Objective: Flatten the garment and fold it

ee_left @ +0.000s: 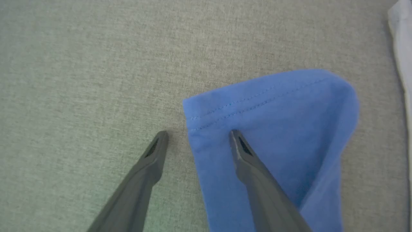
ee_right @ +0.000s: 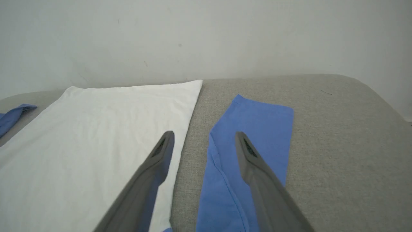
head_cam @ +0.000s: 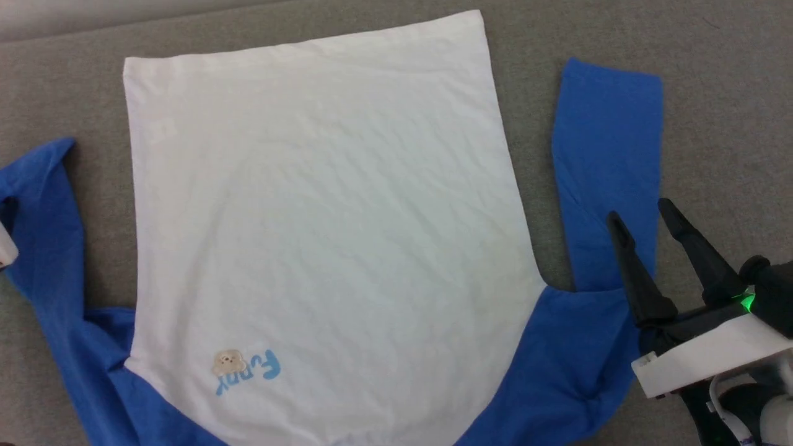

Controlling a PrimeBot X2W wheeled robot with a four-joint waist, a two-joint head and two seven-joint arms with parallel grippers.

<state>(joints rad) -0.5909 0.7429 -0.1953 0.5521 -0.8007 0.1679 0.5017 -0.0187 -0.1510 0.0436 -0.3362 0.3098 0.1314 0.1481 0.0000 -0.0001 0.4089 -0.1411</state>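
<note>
On grey fabric surface [head_cam: 712,74], by pale wall [ee_right: 206,35]: garment [head_cam: 322,204] flat.

surface: grey fabric top [head_cam: 712,49] | on it: garment [head_cam: 322,217] spread flat

- Your soft white-bodied, blue-sleeved shirt [head_cam: 322,204] lies on the grey fabric surface [head_cam: 718,93], hem farthest, sleeves either side.
- Your right gripper [head_cam: 638,209] is over the right sleeve [head_cam: 607,142]; your left gripper [ee_left: 198,132] straddles the left cuff [ee_left: 273,106] edge.
</note>
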